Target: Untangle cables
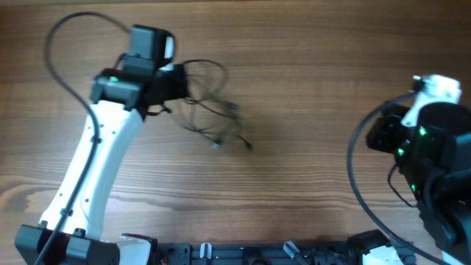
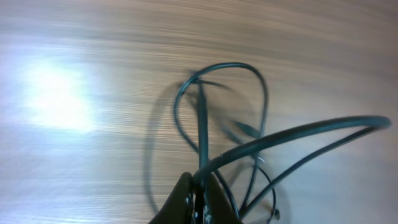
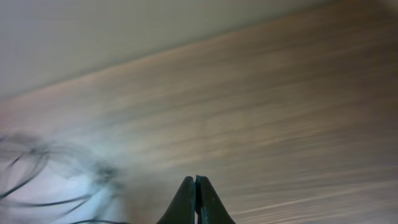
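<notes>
While my left claw is clamped on a strand of the cables, the tangle hangs in the air from it; my right claw, well apart, looks closed and empty.

No text, label, brand or number is legible in any view.

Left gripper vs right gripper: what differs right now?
1. The left gripper has its jaws pinched on a strand of the cables; the right gripper has its jaws closed on nothing.
2. The left gripper is at the tangle, out over the table; the right gripper is off at the right side, apart from the cables.
Shared: both are shut.
</notes>
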You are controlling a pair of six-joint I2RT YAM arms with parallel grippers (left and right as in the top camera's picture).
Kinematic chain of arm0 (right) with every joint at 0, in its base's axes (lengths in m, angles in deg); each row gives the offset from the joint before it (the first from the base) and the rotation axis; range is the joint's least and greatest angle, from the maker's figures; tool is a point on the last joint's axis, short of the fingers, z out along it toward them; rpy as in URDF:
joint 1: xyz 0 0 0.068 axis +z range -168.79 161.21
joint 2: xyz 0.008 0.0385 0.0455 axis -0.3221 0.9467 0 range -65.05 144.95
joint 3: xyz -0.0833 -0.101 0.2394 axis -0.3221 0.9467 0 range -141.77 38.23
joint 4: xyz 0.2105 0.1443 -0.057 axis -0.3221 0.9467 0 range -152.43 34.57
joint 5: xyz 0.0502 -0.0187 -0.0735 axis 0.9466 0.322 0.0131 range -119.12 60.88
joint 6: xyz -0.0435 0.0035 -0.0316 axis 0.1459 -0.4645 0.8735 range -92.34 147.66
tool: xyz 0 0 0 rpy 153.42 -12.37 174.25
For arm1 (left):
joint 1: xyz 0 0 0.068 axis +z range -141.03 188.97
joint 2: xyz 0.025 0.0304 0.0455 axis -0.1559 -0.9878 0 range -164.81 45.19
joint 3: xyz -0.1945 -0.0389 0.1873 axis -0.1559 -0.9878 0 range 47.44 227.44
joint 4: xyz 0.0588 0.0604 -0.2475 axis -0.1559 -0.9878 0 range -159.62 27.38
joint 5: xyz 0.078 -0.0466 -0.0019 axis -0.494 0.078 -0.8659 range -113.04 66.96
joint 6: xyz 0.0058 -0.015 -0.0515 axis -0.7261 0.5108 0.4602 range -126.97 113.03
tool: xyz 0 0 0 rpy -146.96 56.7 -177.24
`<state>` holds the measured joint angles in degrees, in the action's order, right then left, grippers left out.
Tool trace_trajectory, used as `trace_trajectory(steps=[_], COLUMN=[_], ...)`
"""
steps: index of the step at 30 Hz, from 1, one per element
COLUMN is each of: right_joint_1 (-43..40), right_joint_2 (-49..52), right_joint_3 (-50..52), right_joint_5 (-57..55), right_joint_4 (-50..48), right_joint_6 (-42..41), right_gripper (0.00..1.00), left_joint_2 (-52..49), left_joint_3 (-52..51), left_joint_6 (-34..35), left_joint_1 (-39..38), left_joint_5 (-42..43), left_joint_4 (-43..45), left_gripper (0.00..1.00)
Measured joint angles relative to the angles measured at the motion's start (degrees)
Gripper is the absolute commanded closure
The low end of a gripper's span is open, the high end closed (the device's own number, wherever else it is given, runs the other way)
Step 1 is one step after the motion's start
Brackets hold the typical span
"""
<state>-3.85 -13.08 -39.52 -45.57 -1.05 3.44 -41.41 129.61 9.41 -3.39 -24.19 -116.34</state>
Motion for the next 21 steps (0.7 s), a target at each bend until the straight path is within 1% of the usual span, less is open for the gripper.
trace_trajectory(steps=[1, 2, 4, 6, 7, 9, 10, 11, 13, 15, 17, 19, 21], right_joint_1=[0.0, 0.0, 0.0, 0.0, 0.0, 0.0, 0.0, 0.0, 0.0, 0.0, 0.0, 0.0, 0.0], right_joint_2=[-0.11, 0.02, 0.68, 1.49, 1.99, 3.02, 3.52, 4.44, 5.92, 7.56, 9.09, 10.58, 11.74], right_joint_3=[-0.07, -0.07, -0.07, -0.07, -0.07, -0.07, -0.07, -0.07, -0.07, -0.07, -0.07, -0.07, -0.07], right_joint_5=[-0.94, -3.21, -4.04, -3.8, -2.99, -0.44, 1.05, 4.11, 9.31, 15.65, 22.05, 27.47, 30.84], right_joint_4=[0.15, 0.44, 0.48, 0.39, 0.24, -0.33, -0.57, -0.96, -1.36, -1.38, -0.9, 0.2, 1.11], right_joint_6=[-0.09, -0.46, -0.85, -0.76, -0.2, 1.29, 2.1, 3.8, 7.26, 11.85, 16.35, 20.22, 22.56], right_gripper=[0.94, 0.89, 0.81, 0.68, 0.59, 0.47, 0.43, 0.35, 0.25, 0.19, 0.16, 0.15, 0.11], left_joint_2=[0.04, 0.04, 0.22, 0.7, 1.09, 1.77, 1.97, 2.16, 2.25, 2.25, 2.27, 2.29, 2.32], left_joint_3=[0.0, 0.0, 0.0, -0.07, -0.07, -0.07, -0.07, -0.07, -0.07, -0.11, -0.15, -0.15, -0.15], left_joint_6=[0.87, 2.27, 2.84, 1.77, 0.02, -3.85, -6.25, -9.38, -15.28, -20.09, -22.86, -23.56, -23.39], left_joint_1=[1.11, 3.06, 5.05, 6.67, 7.17, 7.17, 6.95, 6.47, 5.4, 4.04, 2.75, 2.1, 2.01], left_joint_5=[-0.83, -1.42, -0.63, 2.82, 5.88, 13.25, 17.18, 22.6, 31.8, 40.46, 46.82, 50.71, 52.96], left_joint_4=[-0.44, -1.22, -1.73, -1.73, -1.49, -1.11, -1.07, -0.96, -0.61, 1.14, 4.9, 8.26, 10.14], left_gripper=[0.96, 0.96, 0.96, 0.93, 0.9, 0.84, 0.82, 0.81, 0.8, 0.82, 0.8, 0.8, 0.8])
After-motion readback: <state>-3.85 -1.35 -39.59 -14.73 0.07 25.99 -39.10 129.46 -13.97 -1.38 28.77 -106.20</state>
